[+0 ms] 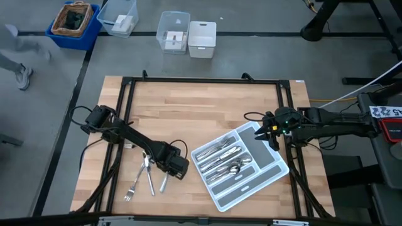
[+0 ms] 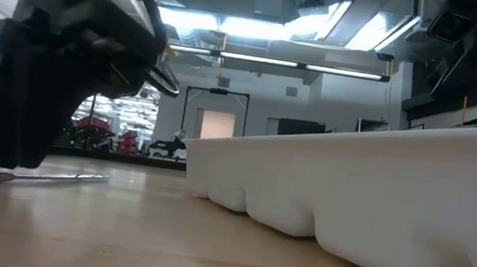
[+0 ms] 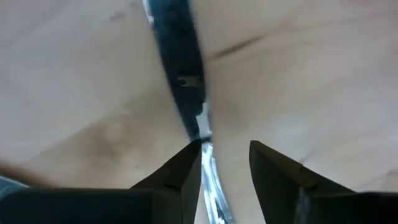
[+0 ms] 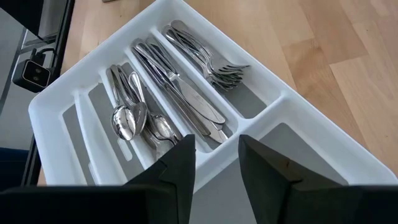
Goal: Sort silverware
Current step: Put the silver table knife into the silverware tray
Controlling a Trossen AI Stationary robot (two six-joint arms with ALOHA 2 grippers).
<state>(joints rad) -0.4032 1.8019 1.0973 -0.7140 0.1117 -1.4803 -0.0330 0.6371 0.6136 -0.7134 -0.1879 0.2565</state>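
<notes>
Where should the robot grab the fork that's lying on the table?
Probably the slim handle, near its middle, coming straight down from above and pinching across it. The fork lies flat on the table, with other pieces close beside it, so a sideways approach might bump them.

Shiny polished metal silverware (image 4: 180,93), smooth matt plastic tray (image 4: 323,146), pale wood-grain tabletop (image 1: 201,107)

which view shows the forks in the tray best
The right wrist view: the forks lie stacked in one outer compartment of the tray, tines clear. The high view shows them small. The low view shows only the tray's wall; the left wrist view misses the tray.
</notes>
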